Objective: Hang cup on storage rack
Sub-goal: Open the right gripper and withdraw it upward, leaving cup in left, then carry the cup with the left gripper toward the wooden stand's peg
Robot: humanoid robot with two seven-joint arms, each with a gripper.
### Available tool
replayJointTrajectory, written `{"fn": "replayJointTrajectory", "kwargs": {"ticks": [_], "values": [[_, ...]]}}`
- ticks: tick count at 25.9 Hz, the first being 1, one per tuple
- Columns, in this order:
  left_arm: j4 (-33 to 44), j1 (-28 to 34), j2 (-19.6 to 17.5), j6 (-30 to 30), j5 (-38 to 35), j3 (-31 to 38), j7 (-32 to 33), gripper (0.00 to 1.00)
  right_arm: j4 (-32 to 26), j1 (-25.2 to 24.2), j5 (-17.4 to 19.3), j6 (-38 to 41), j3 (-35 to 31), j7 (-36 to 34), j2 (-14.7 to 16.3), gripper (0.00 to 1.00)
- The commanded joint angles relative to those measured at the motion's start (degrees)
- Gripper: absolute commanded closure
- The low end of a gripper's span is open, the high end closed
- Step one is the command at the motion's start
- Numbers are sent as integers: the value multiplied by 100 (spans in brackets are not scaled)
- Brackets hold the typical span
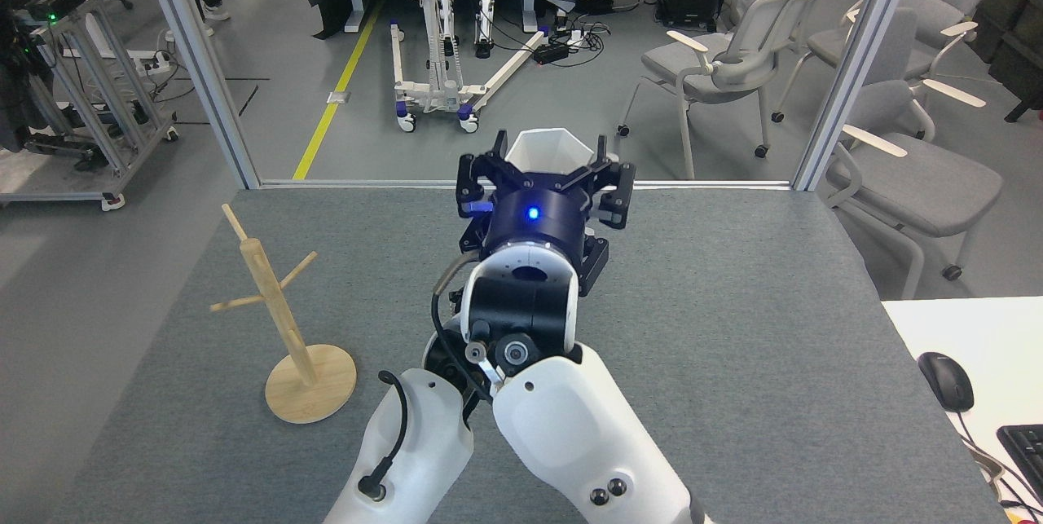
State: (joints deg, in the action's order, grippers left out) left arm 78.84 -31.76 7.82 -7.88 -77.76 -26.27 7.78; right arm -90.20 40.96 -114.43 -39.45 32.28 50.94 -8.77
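Head view: centre frame, the left gripper has its black fingers clamped around the white cup (544, 151), mouth up; the storage rack (281, 320) stands well apart, lower left on the grey table (733, 328).

White cup (544, 147), light wooden rack (281, 320), grey speckled table (733, 328), black gripper (544, 173)

The cup (547, 151) is matt white. The storage rack (281, 320) is pale, smooth wood. Grey, rough felt-like cloth covers the counter (733, 328). The claw (544, 182) is black, its arm shell (562, 442) glossy white plastic.
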Motion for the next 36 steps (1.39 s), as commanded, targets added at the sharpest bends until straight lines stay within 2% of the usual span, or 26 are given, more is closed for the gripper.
{"fn": "replayJointTrajectory", "kwargs": {"ticks": [1, 4, 6, 10, 12, 14, 17, 19, 22, 25, 28, 32, 36], "values": [[26, 21, 1, 32, -2, -9, -154, 100, -33, 923, 8, -19, -64, -164, -64, 1], [140, 126, -8, 32, -2, -1, -189, 100, -16, 1688, 61, -204, -81, -304, -11, 1], [184, 197, 0, 32, -2, -1, -285, 100, -16, 2004, 96, -256, -353, -331, -37, 1], [421, 443, -26, 32, -28, -9, -487, 100, 72, 2048, 131, -186, -661, -322, 33, 1], [668, 663, -52, 32, -64, -9, -540, 100, 116, 1995, 272, -177, -775, -322, 86, 1], [914, 935, -70, 41, -72, -9, -707, 100, 125, 1899, 615, -116, -1153, -340, 235, 1], [1247, 1313, -140, 32, -151, -9, -971, 100, 160, 1723, 1572, 402, -1760, -559, 754, 1], [1538, 1629, -237, 32, -222, -1, -1120, 100, 283, 1380, 2284, 877, -2103, -1034, 1237, 1], [1836, 2095, -360, -12, -354, 8, -1613, 100, 784, 571, 2988, 1440, -2314, -2106, 1650, 1], [1977, 2570, -395, -65, -494, 43, -2333, 100, 1487, -369, 3164, 1897, -2401, -3635, 1817, 1], [1986, 2939, -421, -285, -608, 78, -2834, 100, 2269, -1002, 3260, 2565, -2823, -4751, 1817, 1], [1968, 3247, -571, -882, -688, 61, -3124, 100, 3017, -1538, 3664, 3707, -3403, -5455, 1817, 1], [1960, 3616, -676, -1436, -688, 228, -3124, 100, 3122, -1986, 3700, 4129, -3500, -5815, 1879, 1]]}}
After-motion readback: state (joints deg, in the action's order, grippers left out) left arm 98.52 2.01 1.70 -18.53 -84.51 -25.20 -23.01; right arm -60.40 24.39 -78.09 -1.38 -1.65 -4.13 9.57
